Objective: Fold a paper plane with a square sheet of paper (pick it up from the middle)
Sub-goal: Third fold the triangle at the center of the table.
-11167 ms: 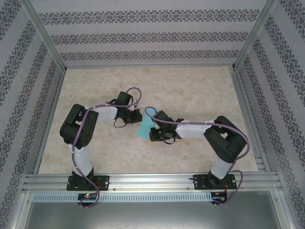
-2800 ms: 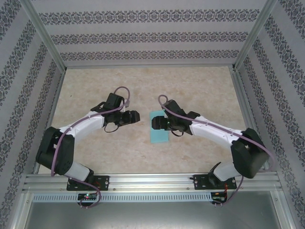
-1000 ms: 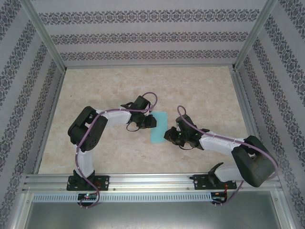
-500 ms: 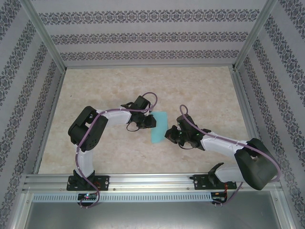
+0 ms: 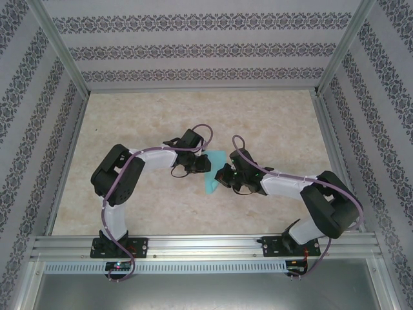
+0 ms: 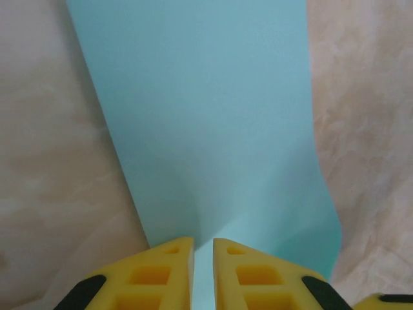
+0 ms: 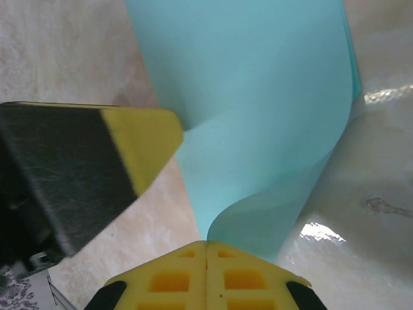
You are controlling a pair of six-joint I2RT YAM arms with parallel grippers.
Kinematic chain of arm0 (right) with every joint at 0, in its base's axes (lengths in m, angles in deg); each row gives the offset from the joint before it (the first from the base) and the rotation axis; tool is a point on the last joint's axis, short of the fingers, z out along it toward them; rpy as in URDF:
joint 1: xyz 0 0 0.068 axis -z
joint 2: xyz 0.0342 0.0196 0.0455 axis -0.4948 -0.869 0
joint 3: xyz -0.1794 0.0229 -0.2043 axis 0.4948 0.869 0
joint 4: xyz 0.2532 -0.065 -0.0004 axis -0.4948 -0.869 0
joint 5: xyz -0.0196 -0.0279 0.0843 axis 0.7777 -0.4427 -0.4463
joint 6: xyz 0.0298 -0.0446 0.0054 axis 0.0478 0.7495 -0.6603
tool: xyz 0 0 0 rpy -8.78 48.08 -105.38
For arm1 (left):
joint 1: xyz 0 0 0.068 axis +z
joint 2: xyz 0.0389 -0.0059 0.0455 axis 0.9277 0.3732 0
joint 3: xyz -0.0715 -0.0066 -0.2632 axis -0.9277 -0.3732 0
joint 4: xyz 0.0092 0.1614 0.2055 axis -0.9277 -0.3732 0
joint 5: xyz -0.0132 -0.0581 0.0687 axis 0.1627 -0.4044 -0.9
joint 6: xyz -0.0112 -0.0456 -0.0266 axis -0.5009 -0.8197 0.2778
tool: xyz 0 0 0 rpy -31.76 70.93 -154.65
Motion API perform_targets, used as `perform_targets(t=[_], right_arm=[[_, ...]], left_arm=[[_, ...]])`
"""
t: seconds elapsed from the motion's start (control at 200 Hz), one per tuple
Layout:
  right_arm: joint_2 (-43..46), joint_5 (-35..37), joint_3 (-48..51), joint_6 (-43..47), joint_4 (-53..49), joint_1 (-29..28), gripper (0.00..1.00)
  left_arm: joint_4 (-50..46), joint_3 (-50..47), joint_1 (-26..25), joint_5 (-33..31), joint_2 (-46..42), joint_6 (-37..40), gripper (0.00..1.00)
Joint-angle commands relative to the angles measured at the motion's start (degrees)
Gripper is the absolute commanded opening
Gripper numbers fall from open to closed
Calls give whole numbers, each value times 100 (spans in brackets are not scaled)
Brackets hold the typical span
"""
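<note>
— What state were the left fingers point(image 6: 203, 244) in?

— Nearly closed. A narrow slot remained between the tips. The square sheet of paper point(image 6: 213, 116) showed through that slot, not yet pinched by the tips. From there the sheet ran straight ahead of the fingers, over the tabletop point(image 6: 368, 97).

— And the right fingers point(image 7: 206, 247)?

— Fully closed, tip against tip, clamped on an edge of the same sheet. Just ahead of those tips the paper bowed upward in a curve, then continued away.

— Position of the sheet overall?

— Between the two sets of fingers, gripped by the right set only. One left finger stood ahead and to the left of the right fingers, at the sheet's edge.
</note>
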State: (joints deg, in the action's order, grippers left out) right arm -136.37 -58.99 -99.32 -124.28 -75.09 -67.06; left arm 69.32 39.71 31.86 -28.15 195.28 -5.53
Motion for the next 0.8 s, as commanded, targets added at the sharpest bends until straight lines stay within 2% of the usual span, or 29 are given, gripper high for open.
perform_targets(t=[0.0,0.085,0.38,0.794], right_arm=[[-96,192,-118,61,91,-53,6],[-133,255,-144,108,52,-54,6],[-301,355,-180,133,160,-96,6],[-414,309,-278,168,288,-102,6]], left_arm=[[-159,92,-7,-515,-419,220,15],[-336,243,-7,-676,-306,300,13],[-643,780,-7,-580,371,345,7],[-925,763,-7,-846,625,371,4]])
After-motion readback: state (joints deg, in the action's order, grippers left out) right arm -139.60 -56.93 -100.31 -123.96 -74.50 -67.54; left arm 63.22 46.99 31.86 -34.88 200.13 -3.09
